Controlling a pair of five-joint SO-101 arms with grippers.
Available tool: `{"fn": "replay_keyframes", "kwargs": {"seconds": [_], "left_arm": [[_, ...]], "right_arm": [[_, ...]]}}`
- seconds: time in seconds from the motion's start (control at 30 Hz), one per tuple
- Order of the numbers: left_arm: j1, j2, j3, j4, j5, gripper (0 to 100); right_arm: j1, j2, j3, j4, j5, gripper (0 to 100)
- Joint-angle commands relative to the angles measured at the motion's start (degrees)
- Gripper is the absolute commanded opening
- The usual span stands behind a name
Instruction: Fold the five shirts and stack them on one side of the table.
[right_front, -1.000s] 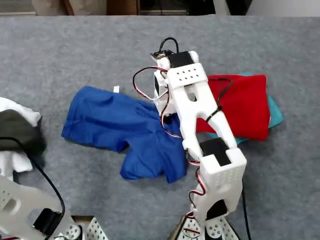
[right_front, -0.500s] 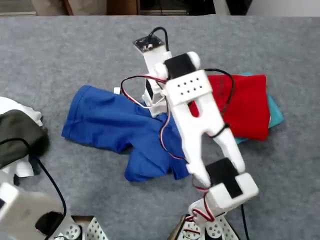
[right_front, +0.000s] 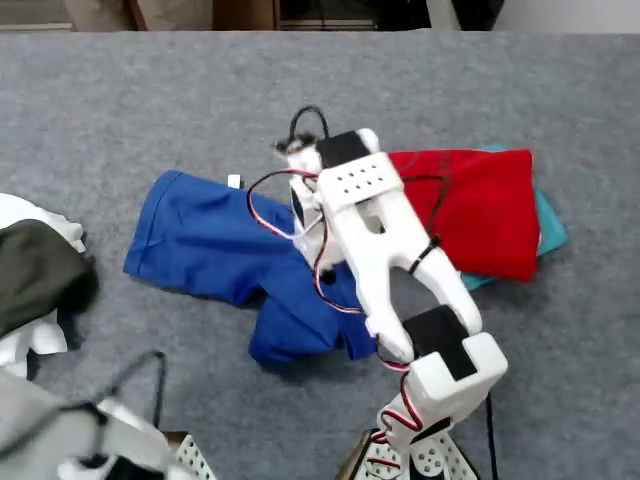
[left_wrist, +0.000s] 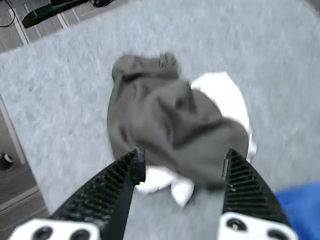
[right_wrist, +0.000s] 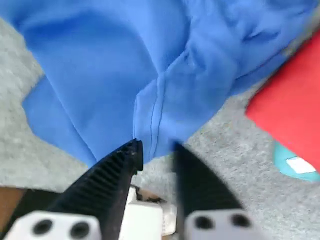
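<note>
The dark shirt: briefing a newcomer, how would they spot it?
In the high view, go to the grey table's left edge, left of the blue shirt. There the dark olive shirt lies crumpled atop a white shirt, the only dark garment.

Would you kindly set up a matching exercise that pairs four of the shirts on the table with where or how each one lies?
Things:
1. blue shirt
2. red shirt
3. teal shirt
4. dark grey shirt

Places or states:
A. under the red one, peeking out at its side
B. crumpled on a white shirt, far left in the high view
C. spread out unfolded, in the middle
D. folded, lying on top of another shirt

Pairs: 1-C, 2-D, 3-A, 4-B
</note>
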Motion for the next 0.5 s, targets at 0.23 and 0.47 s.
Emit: {"fn": "replay_keyframes", "kwargs": {"seconds": [0.23,0.47], "left_arm": [[0.00,-28.70,37.19,-12.22,-5.19,26],[0.00,-34.77,48.44,-23.82,-7.74,26]], "right_arm": [[0.40,0.22,12.44,-10.02,1.58,10.9],[-2.86,-0.04,4.26,-5.71,-2.11,11.2]]}}
